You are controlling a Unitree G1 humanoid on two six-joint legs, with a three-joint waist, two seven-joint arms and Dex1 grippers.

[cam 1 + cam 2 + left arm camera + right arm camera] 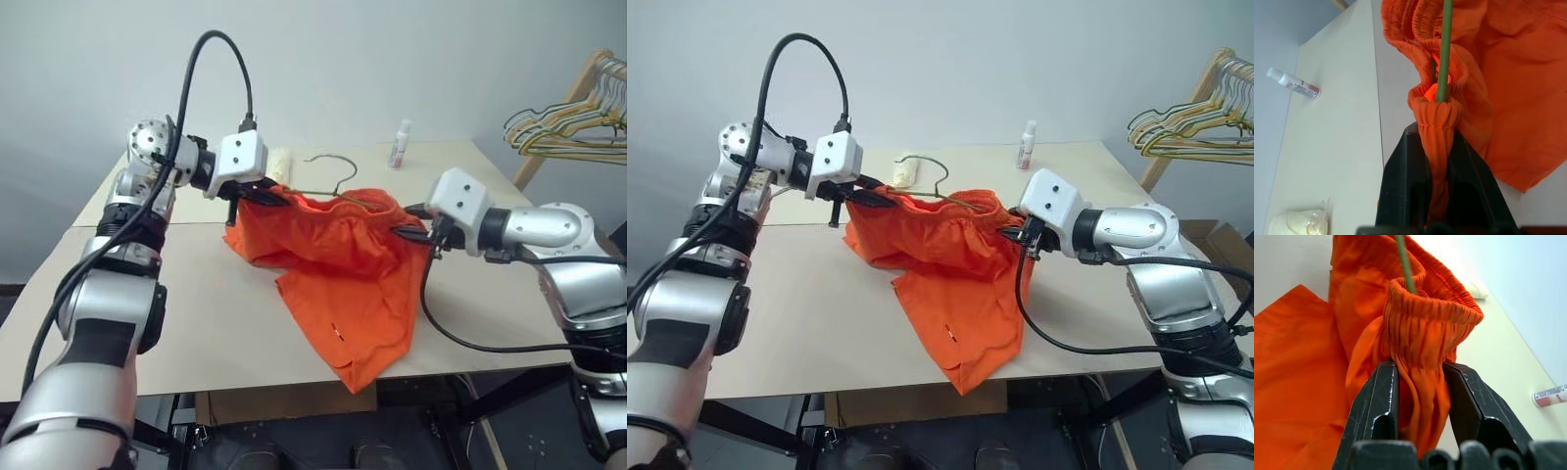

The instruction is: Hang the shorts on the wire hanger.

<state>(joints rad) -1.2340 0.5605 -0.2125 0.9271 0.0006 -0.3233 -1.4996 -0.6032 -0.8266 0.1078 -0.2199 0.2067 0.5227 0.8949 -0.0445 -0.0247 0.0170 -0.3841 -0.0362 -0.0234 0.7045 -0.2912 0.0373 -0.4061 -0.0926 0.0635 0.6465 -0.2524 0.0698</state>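
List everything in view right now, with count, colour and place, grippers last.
shorts: one, orange, held up over the table, one leg draped to its front edge
hanger: one, olive-grey wire, inside the waistband, hook above
table: one, beige
bottle: one, white, red label, table's far side
bag: one, pale, far side near the left arm
hangers: a bunch, yellow-green, on a wooden rack at far right
left gripper: black, shut on waistband
right gripper: black, waistband between its fingers

Orange shorts (pixel 338 264) draped over wire hanger (pixel 338 182)

orange shorts (pixel 338 264) held up over table (pixel 196 304) by left end effector (pixel 263 196) and right end effector (pixel 416 223), wire hanger (pixel 328 176) inside waistband
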